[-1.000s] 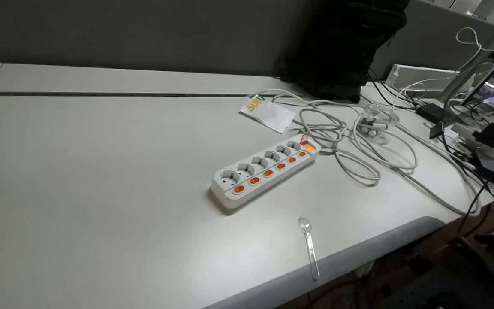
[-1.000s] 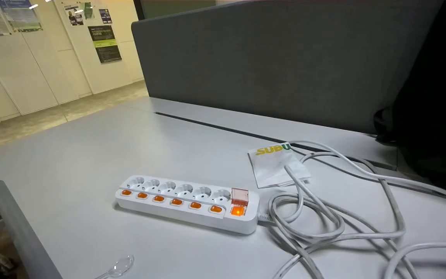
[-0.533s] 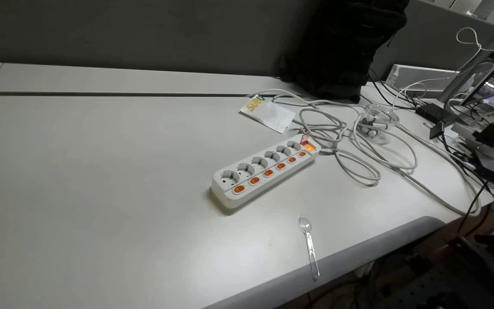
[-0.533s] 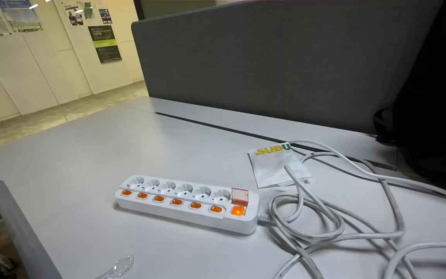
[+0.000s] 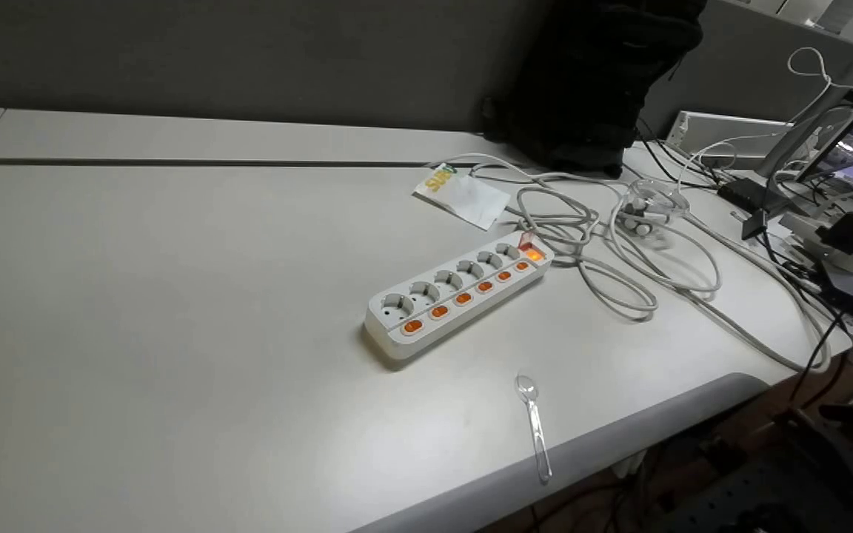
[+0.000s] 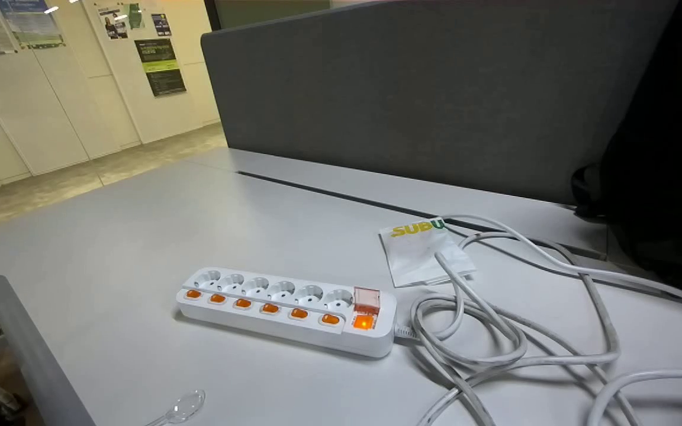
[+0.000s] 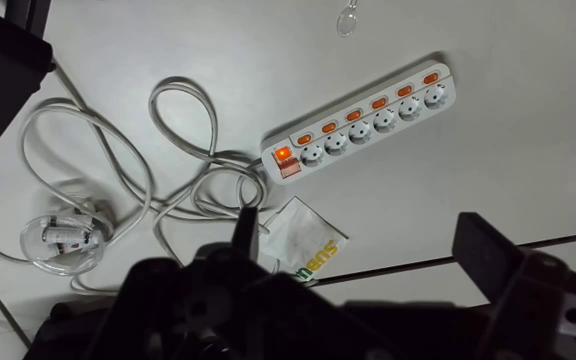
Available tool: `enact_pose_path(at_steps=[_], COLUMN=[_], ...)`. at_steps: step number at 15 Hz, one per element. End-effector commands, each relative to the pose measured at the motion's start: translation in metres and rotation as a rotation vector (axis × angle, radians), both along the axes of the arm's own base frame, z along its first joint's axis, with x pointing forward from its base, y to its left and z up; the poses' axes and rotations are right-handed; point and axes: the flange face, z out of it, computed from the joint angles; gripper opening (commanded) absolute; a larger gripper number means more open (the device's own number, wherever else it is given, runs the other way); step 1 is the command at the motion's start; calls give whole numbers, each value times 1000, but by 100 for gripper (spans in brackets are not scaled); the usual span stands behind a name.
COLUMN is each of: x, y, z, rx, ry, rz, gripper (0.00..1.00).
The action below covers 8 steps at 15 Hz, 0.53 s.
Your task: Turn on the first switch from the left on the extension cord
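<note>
1. The pincer (image 7: 360, 220) gapes wide, its 2 fingers well apart and gripping nothing.
2. Out past the fingertips, apart from them, the extension cord (image 7: 359, 123) lies flat on the desk (image 7: 508, 150).
3. Its body looks like stiff, fairly light plastic, probably smooth enough to slide if pushed sideways; the slack cable (image 6: 554, 360) should resist little.
4. No grasp seems needed: press straight down on the 1st switch (image 5: 413, 326), gently, ideally with the fingers brought together; to steady the body, its long side walls look best.
5. "Left" depends on viewpoint: in both exterior views it is the end away from the glowing main switch (image 7: 282, 153); in the wrist view that end lies farther out from the pincer.
6. Which way each switch tips is too small to read. The finger bases are dark and blurred, and neither exterior view clearly shows the pincer, so its height is uncertain.
</note>
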Motion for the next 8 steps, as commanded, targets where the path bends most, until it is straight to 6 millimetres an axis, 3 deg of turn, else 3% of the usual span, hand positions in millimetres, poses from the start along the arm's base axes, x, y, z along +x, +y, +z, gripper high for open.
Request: enact_pose_path(at_steps=[1,5,8], x=[4,10,13], y=[5,27,44], z=[-9,-48,-89], rx=[-17,-40,-35], ry=[-1,54,108], rz=[-2,41,72], gripper=[100,100,100])
